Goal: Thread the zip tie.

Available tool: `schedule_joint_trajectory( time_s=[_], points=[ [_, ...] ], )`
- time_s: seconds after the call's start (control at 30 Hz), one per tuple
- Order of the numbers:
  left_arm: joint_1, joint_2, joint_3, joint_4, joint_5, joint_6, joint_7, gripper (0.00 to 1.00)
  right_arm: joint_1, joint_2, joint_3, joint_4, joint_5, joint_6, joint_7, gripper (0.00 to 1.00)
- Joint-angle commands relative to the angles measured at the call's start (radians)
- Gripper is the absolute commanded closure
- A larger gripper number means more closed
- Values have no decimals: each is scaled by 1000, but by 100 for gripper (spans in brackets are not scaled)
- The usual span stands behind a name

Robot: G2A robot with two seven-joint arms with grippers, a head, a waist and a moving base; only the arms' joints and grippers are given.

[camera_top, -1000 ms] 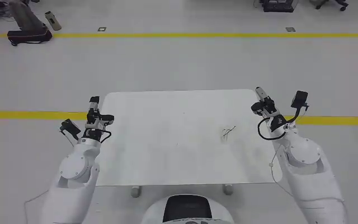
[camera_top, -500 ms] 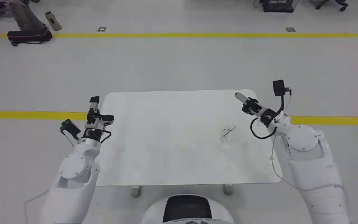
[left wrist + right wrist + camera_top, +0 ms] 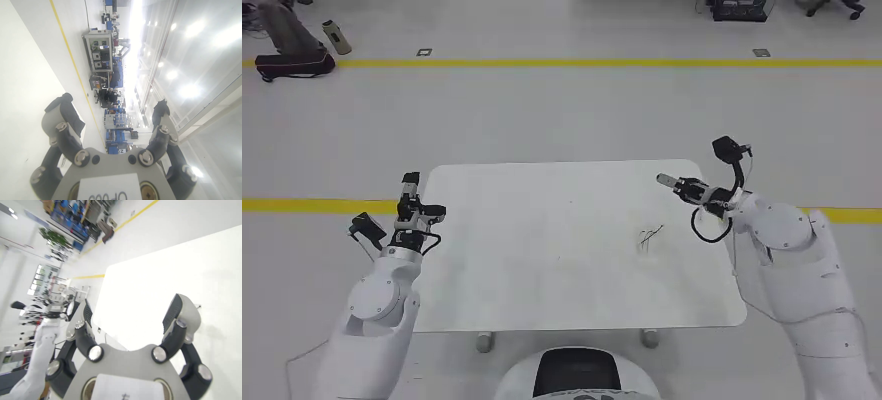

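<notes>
Zip tie (image 3: 649, 237) lies loose on the white worktop (image 3: 542, 260), right of centre and well in from the near edge. It reads as a thin dark tangle, and I cannot tell head from tail or whether it is one strand or several. Right gripper (image 3: 664, 180) hangs above the far right part of the worktop, beyond the tie and apart from it, its fingers (image 3: 173, 309) spread wide with nothing between them. Left gripper (image 3: 410, 179) sits at the left edge of the worktop, well apart from the tie, its fingers (image 3: 68, 111) likewise spread and empty, pointing out toward the room. Judgement: the step in hand is the first pick-up by the right arm, and threading has not begun. To do it well, bring the right gripper over the tie and turn the wrist so the pads cross the strap rather than run along it. Then come down until the fingertips almost meet the surface and close on a straight stretch near one end. That leaves the other end free for the left arm. Risk: a strap this thin and flat may slide out from under the pads or be pushed along the surface. If strands overlap, a pinch could lift more than intended.
</notes>
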Motion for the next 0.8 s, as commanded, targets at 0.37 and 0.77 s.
schedule_joint_trajectory(
  time_s=[0.37,0.77],
  points=[
    [0,0,0,0,0,0,0,0,54,5,-28,41,-16,-21,121,0],
    [0,0,0,0,0,0,0,0,316,-15,-309,125,-374,77,295,0]
  ],
)
